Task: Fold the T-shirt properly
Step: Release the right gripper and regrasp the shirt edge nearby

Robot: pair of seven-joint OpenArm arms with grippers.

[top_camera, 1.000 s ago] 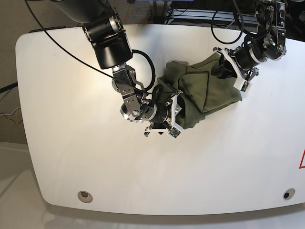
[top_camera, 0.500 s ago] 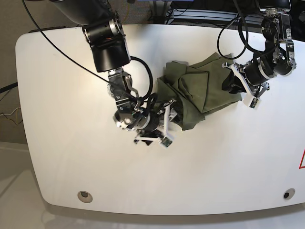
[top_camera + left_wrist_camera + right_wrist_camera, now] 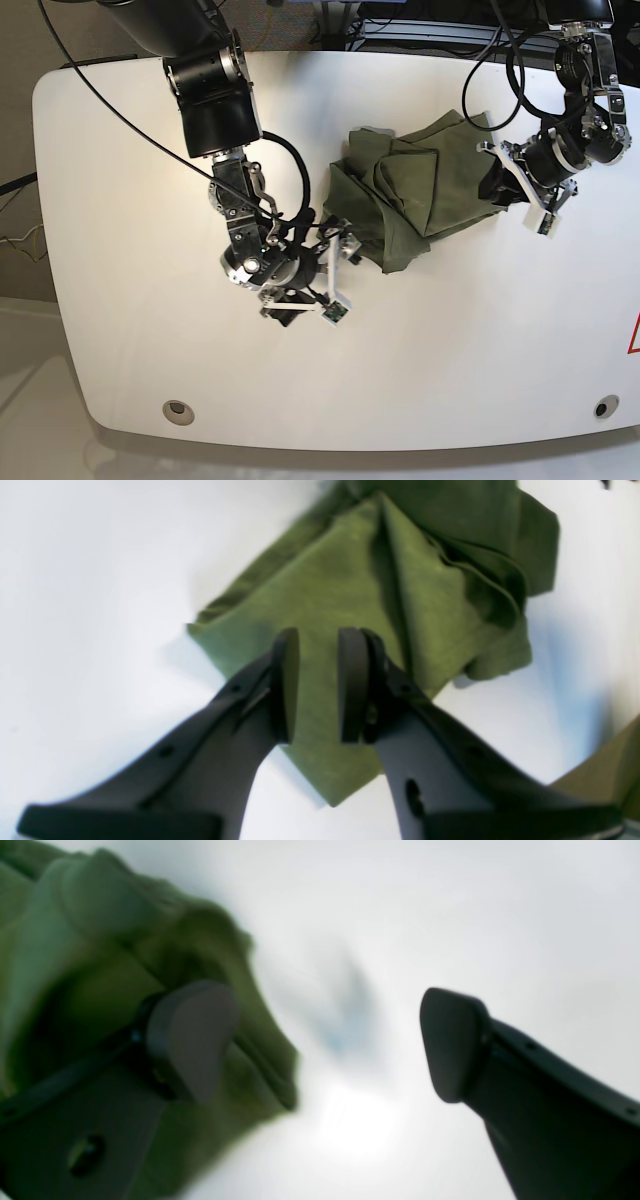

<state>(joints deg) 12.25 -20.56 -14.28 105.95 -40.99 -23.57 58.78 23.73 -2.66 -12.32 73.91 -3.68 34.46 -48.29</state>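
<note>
The olive-green T-shirt (image 3: pixel 410 190) lies bunched and partly folded on the white table (image 3: pixel 150 300), right of centre. My left gripper (image 3: pixel 492 188) hovers at the shirt's right edge. In the left wrist view (image 3: pixel 319 640) its jaws stand only narrowly apart with nothing between them, and the T-shirt (image 3: pixel 340 580) lies on the table beyond. My right gripper (image 3: pixel 342 280) is wide open at the shirt's lower left corner. In the right wrist view (image 3: pixel 320 1010) one finger overlaps the edge of the T-shirt (image 3: pixel 75 930) and the other is over bare table. The neck label is hidden.
Two round holes (image 3: pixel 179 410) (image 3: pixel 600 407) sit near the table's front edge. A red mark (image 3: pixel 635 335) shows at the right edge. Cables (image 3: pixel 300 165) hang along both arms, and dark equipment stands behind the table.
My left gripper has shifted a little to the right. My right arm has pulled back down and left off the cloth, and the shirt has settled.
</note>
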